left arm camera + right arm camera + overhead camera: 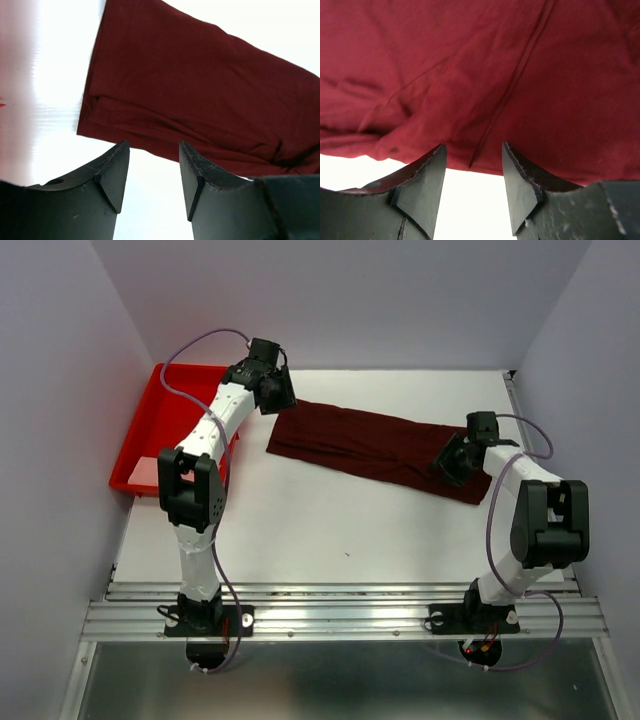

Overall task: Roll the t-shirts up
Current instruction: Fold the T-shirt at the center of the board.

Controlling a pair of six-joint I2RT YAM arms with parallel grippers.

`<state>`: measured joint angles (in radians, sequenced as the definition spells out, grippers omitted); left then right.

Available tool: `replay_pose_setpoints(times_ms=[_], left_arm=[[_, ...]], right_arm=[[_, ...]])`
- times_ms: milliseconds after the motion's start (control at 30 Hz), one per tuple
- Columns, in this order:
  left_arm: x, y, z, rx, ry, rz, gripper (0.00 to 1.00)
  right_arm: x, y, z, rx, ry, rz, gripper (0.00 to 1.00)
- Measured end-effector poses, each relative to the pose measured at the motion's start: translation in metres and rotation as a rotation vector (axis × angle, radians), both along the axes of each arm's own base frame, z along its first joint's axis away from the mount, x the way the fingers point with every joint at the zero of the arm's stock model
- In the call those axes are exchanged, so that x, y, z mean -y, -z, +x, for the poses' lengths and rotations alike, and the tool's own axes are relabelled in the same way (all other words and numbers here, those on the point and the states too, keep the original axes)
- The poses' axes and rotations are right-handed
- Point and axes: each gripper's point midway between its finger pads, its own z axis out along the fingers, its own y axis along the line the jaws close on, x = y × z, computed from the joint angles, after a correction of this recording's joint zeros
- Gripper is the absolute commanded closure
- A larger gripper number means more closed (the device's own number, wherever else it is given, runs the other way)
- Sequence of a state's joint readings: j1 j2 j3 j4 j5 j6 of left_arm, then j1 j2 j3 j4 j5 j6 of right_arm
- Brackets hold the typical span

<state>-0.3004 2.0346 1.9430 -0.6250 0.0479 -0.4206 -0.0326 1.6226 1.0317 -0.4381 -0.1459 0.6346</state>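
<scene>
The dark maroon t-shirt point(375, 448) lies folded into a long band across the white table, running from back left to the right. My left gripper point(272, 392) hovers at the band's left end, open, with only bare table between its fingers point(112, 167); the folded cloth edge point(200, 95) lies just beyond the tips. My right gripper point(452, 460) is at the band's right end, also open, and the shirt's hem and seam point(485, 85) lie just past its fingertips. Neither gripper holds cloth.
A bright red plastic tray point(145, 435) sits at the table's left side, partly under my left arm. White walls close in the table at the left, back and right. An aluminium rail point(340, 615) runs along the near edge.
</scene>
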Motion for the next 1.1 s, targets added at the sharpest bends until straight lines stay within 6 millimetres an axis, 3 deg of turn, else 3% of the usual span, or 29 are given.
replay_pose_setpoints(times_ms=[167, 267, 367, 433, 467, 600, 900, 1033, 1100], left_arm=[[0.005, 0.008, -0.010, -0.022, 0.015, 0.006, 0.45], [0.002, 0.016, -0.014, -0.045, 0.013, 0.014, 0.45], [0.002, 0.017, -0.014, -0.047, 0.012, 0.014, 0.45], [0.002, 0.017, -0.014, -0.047, 0.012, 0.015, 0.45], [0.002, 0.017, -0.014, -0.047, 0.012, 0.014, 0.46], [0.002, 0.018, -0.014, -0.047, 0.012, 0.016, 0.46], [0.001, 0.021, -0.015, -0.054, 0.013, 0.019, 0.46], [0.001, 0.027, -0.018, -0.065, 0.016, 0.024, 0.46], [0.000, 0.031, -0.020, -0.076, 0.018, 0.028, 0.46]], right_arm=[[-0.007, 0.008, 0.007, 0.001, -0.004, 0.045, 0.48], [-0.009, 0.013, 0.010, -0.002, -0.006, 0.060, 0.56], [-0.012, 0.017, 0.011, -0.009, -0.005, 0.074, 0.57], [-0.013, 0.019, 0.012, -0.011, -0.005, 0.083, 0.66], [-0.014, 0.020, 0.013, -0.012, -0.003, 0.087, 0.79], [-0.014, 0.019, 0.017, 0.000, 0.006, 0.096, 0.98], [-0.013, 0.006, 0.034, 0.067, 0.026, 0.099, 0.99], [-0.012, -0.013, 0.056, 0.138, 0.029, 0.100, 0.99], [-0.011, -0.020, 0.073, 0.176, 0.032, 0.098, 0.90]])
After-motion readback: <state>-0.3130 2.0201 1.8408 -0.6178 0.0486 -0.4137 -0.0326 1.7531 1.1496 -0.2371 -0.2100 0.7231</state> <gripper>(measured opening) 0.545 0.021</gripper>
